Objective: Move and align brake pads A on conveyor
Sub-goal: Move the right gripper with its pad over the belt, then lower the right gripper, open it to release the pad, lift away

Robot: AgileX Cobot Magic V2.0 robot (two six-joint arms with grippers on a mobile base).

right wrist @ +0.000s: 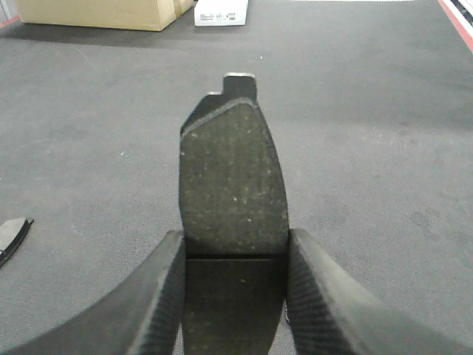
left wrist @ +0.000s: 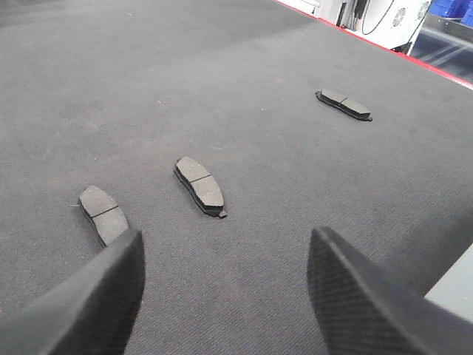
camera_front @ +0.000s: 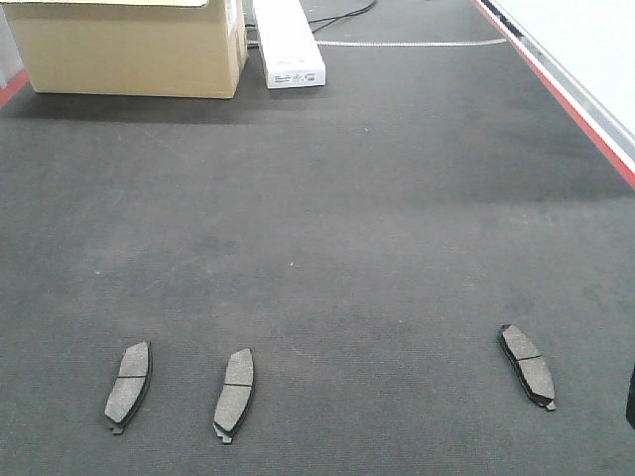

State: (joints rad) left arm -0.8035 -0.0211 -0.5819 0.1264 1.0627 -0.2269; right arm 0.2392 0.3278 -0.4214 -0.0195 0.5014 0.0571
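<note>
Three brake pads A lie on the charcoal conveyor (camera_front: 327, 228) along its near edge: left pad (camera_front: 129, 385), middle pad (camera_front: 234, 393) and right pad (camera_front: 526, 365), all roughly lengthwise, the right one tilted the other way. The left wrist view shows the same pads (left wrist: 104, 214), (left wrist: 199, 185), (left wrist: 344, 104) ahead of my left gripper (left wrist: 225, 296), which hangs open over bare belt. My right gripper (right wrist: 235, 251) is shut on another brake pad (right wrist: 233, 177), held by its long edges above the belt, friction face up. One pad's tip (right wrist: 13, 237) shows at that view's left edge.
A cardboard box (camera_front: 129, 45) and a long white box (camera_front: 288, 45) stand at the belt's far left. A red edge stripe (camera_front: 566, 99) with a pale rail runs along the right side. A dark sliver at the right edge (camera_front: 631, 397) is probably my right arm.
</note>
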